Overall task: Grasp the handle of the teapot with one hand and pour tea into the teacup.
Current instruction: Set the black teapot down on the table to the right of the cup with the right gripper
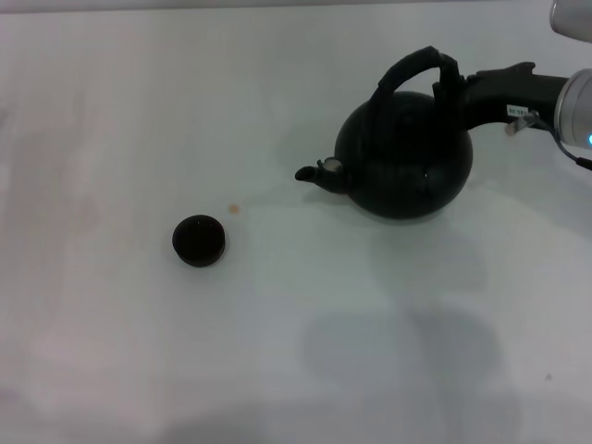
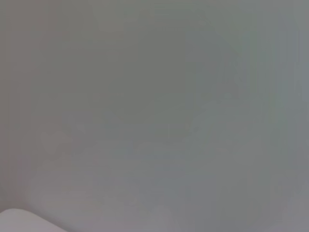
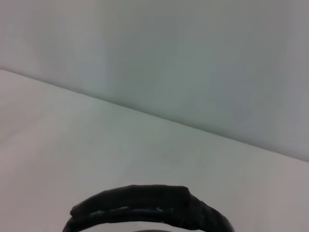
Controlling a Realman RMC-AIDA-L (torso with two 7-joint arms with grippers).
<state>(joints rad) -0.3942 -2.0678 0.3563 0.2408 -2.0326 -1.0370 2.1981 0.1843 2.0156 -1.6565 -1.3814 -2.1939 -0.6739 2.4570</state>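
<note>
Teapot (image 1: pixel 404 162) on table (image 1: pixel 139 111); right gripper (image 1: pixel 450 85) clamps handle (image 1: pixel 407 67) (right end); teacup (image 1: pixel 198 240) well apart.

The large round black teapot (image 1: pixel 404 157) has a smooth, slightly glossy body, and its thick black arched handle (image 1: pixel 407 68) looks wrapped and rough. The small round dark teacup (image 1: pixel 199 240) seems matt, the white table (image 1: pixel 111 111) smooth and matt.
</note>
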